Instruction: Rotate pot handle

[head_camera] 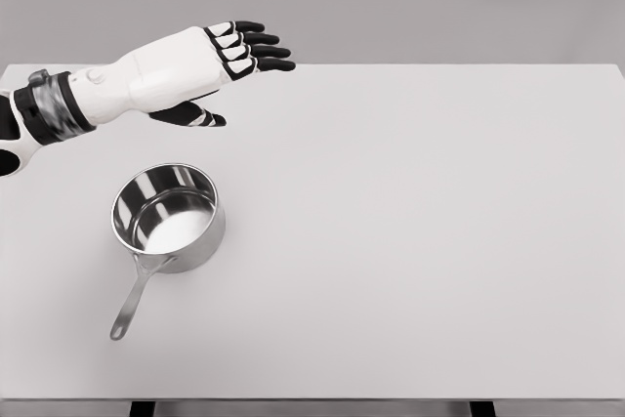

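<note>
Pot handle (132,298) nearest (unmarked steel); left hand (200,70) open above table (439,241).

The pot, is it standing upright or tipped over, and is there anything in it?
Upright and empty: the pot sits flat on the table, rim up, bare shiny bottom visible inside.

You see a polished, mirror-bright metal pot (168,217) with a smooth metal handle (130,302). The table (420,241) is matt white. The left hand (210,65) shows glossy white shells, black finger joints.
</note>
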